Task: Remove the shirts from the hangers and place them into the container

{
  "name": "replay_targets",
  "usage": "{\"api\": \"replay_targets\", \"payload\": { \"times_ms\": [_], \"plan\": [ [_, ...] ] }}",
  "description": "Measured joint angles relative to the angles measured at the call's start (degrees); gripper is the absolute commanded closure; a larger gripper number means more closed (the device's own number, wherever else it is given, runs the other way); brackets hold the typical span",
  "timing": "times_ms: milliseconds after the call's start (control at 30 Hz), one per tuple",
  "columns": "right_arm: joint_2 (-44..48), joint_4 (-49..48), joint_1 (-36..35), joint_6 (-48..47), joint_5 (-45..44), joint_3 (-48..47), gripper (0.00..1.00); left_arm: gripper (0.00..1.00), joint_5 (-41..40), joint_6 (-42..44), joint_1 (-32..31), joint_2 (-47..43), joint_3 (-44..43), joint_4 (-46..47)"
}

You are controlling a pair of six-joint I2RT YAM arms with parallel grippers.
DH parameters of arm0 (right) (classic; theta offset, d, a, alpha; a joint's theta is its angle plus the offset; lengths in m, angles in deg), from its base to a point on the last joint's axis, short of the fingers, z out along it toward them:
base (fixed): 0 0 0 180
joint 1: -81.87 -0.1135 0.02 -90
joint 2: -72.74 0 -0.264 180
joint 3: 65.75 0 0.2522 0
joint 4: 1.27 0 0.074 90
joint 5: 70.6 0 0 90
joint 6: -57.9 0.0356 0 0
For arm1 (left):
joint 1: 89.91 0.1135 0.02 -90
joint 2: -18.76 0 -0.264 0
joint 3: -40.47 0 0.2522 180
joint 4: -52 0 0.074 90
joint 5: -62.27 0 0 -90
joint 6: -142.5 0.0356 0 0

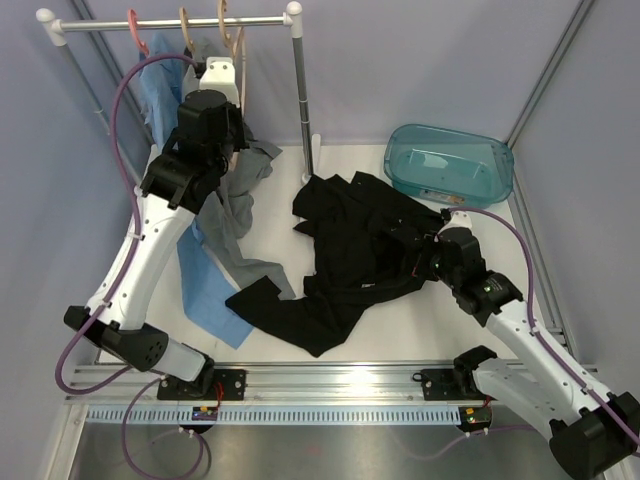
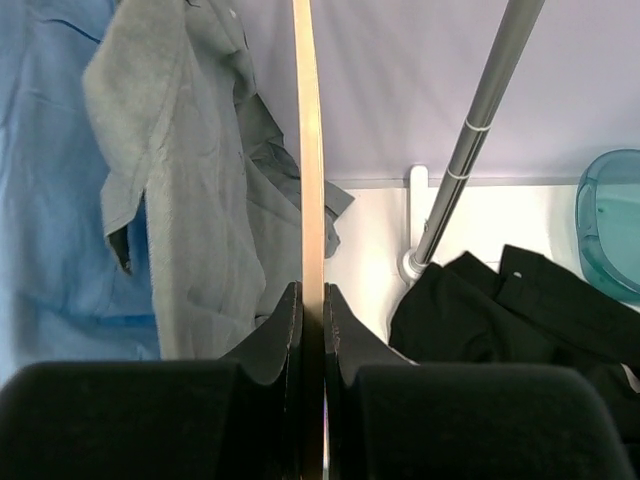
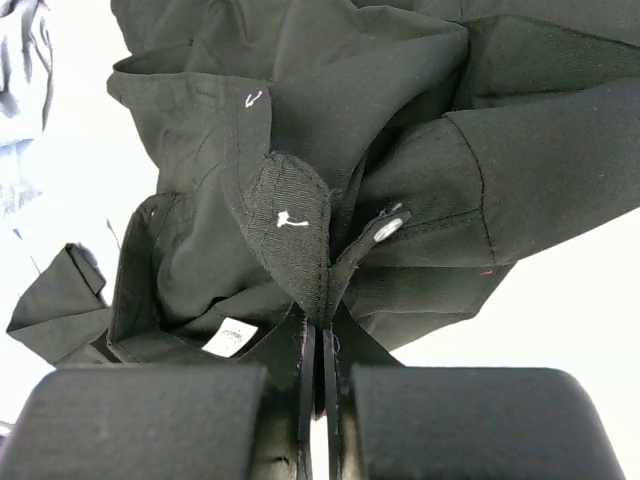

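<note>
Across the white table (image 1: 420,330), closed in by pale lilac walls (image 1: 420,60), the black shirt (image 1: 350,250) lies crumpled over the middle, off any hanger. Its far edge is near the teal container (image 1: 490,180), which sits at the far right corner. At the far left stands the white-and-metal rail (image 1: 265,17). On that side the light blue shirt (image 1: 205,290) hangs below the pink hanger (image 1: 135,30) and trails onto the table, with the grey shirt (image 1: 235,215) drooping just beside it. The left gripper (image 2: 312,295) is raised by the rail, its jaws closed tight on the thin edge of a tan wood hanger (image 2: 310,150) (the grey shirt hangs just left of it). The right gripper (image 3: 318,335), low over the table, is pinched closed on a fold of the black shirt.
</note>
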Motion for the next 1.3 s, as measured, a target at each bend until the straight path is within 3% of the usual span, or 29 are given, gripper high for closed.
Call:
{"api": "replay_targets", "payload": {
  "times_ms": [400, 933, 1067, 1100, 1167, 1200, 1300],
  "plan": [
    [0.7, -2.4, -0.1, -0.4, 1.9, 1.4, 1.0, 1.0, 9.4, -0.5, 4.3, 4.8, -0.2, 1.3],
    [1.9, -2.9, -0.1, -0.5, 2.8, 2.5, 1.0, 1.0, 13.2, 0.2, 5.2, 8.3, -2.9, 1.2],
    [2.6, -2.9, -0.1, -0.7, 2.9, 2.5, 1.0, 0.76, 13.4, -0.3, 5.2, 7.5, 0.1, 3.7],
    [2.7, -2.9, -0.1, -0.9, 2.9, 2.5, 1.0, 0.63, 13.4, -0.6, 5.2, 7.1, 1.1, 3.5],
    [2.6, -2.9, -0.1, -1.3, 3.1, 2.5, 1.0, 0.49, 13.4, -0.7, 5.2, 5.9, 2.8, 2.6],
    [2.3, -2.9, -0.1, -1.5, 3.2, 2.5, 1.0, 0.32, 13.4, -1.0, 5.2, 5.2, 3.6, 2.2],
    [0.7, -3.1, -1.1, -1.9, 3.1, 2.4, 1.0, 0.01, 13.4, -1.2, 5.2, 2.8, 4.9, 1.6]
  ]
}}
